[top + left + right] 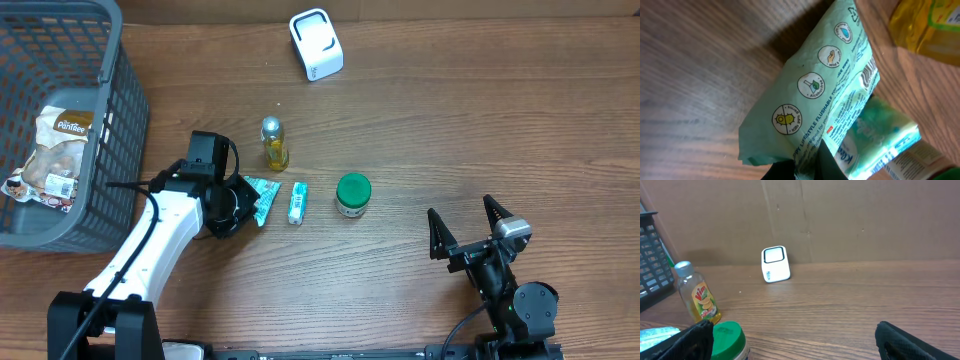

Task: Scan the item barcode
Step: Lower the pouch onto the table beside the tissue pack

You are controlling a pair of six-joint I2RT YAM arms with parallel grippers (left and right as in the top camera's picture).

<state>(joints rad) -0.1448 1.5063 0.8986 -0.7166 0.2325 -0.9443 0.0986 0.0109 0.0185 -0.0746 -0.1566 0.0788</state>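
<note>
Our left end effector (243, 200) is clenched on the edge of the green wipes pack (264, 192), which sits left of centre on the bench (450, 120). The pack is just beside a small blue-and-white packet (297, 202) and near a yellow bottle (274, 143). Our right end effector (460, 208) stands released, its jaws wide, well apart from the pack. The white scanner (316, 44) sits at the far edge.
</note>
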